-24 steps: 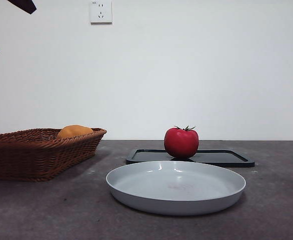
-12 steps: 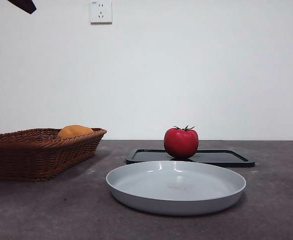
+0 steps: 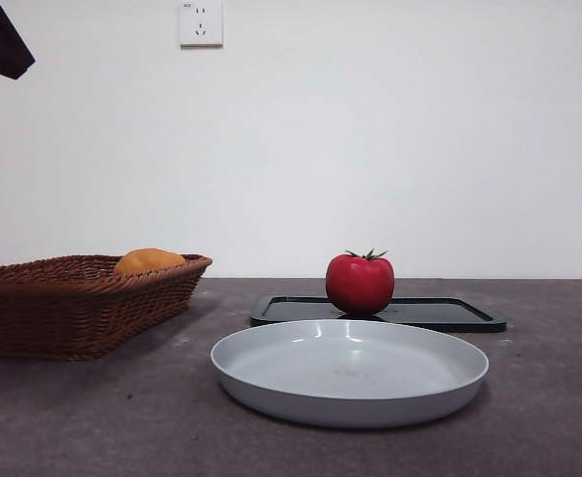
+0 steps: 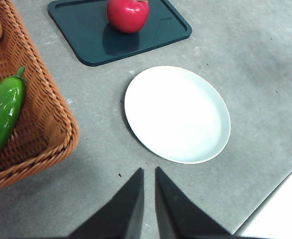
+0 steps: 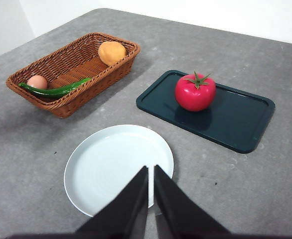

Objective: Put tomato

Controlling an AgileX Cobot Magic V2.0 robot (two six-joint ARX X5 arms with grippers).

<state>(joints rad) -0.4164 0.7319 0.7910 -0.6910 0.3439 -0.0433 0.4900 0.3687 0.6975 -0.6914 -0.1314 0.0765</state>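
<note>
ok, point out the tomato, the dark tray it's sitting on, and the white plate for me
tomato [image 5: 195, 93], right wrist view, on the middle of its red skin.
dark tray [image 5: 235, 119], right wrist view, on its bare floor beside the tomato.
white plate [image 4: 178, 114], left wrist view, on its flat centre.

No text, brand, number or sign can be read on anything here. The wall socket [image 3: 201, 23] in the front view carries a tiny dark mark at its upper left corner, possibly a maker's logo, but it is too small to make out. The tomato [image 3: 360, 283], the dark tray [image 3: 450, 314] under it, the white plate [image 3: 349, 373] and the wicker basket [image 3: 72, 303] show no label or printing in any view.
</note>
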